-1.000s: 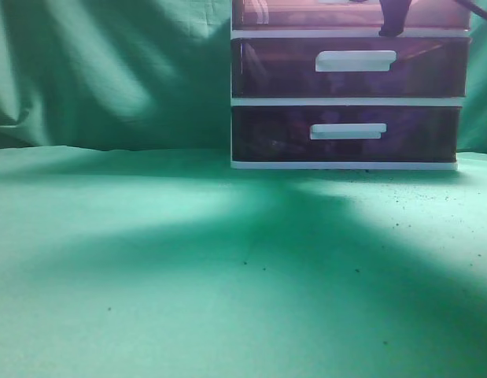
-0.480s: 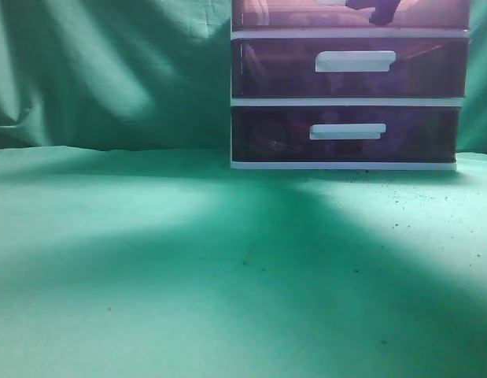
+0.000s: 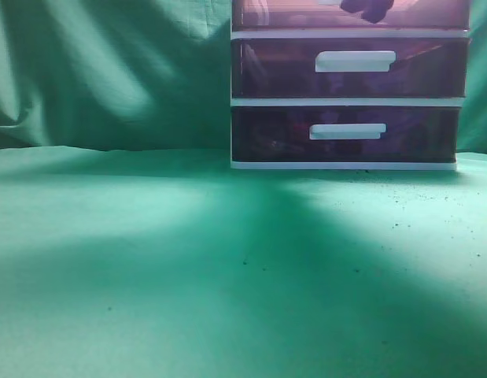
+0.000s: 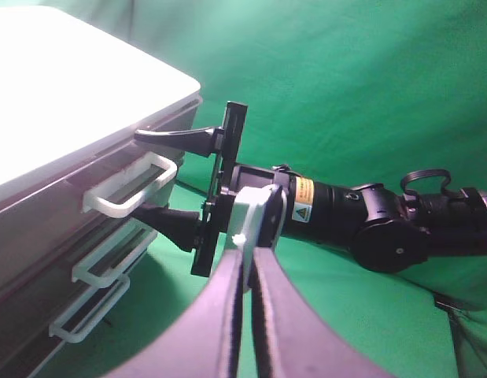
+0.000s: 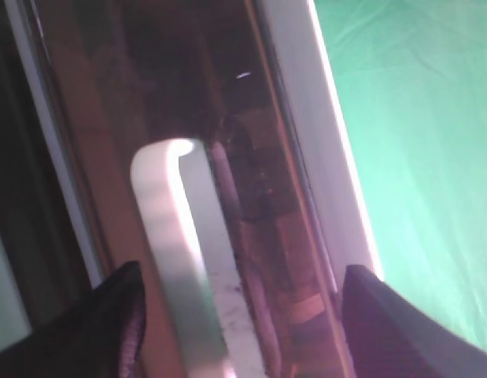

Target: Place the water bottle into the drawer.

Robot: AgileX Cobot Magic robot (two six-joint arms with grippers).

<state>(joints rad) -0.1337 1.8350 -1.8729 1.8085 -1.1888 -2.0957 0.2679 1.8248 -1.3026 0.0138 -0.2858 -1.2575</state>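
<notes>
The drawer (image 3: 290,14) is the top one of a white-framed unit, with a reddish front; only its lower strip shows in the exterior view. It looks closed in the left wrist view (image 4: 46,209). My right gripper (image 3: 369,9) is open in front of it, one finger on each side of the white bar handle (image 4: 129,185). In the right wrist view the handle (image 5: 168,236) stands between the open jaws (image 5: 237,315). My left gripper (image 4: 247,276) is shut and empty, held off to the side. The water bottle is not in view.
Two darker purple drawers (image 3: 349,63) (image 3: 345,132) sit below the top one. The unit's white top (image 4: 62,87) is bright. Green cloth covers the table (image 3: 188,268) and hangs as a backdrop (image 3: 109,71).
In the exterior view my right gripper has moved left across the top drawer's front, toward its handle. Nothing else has moved.
</notes>
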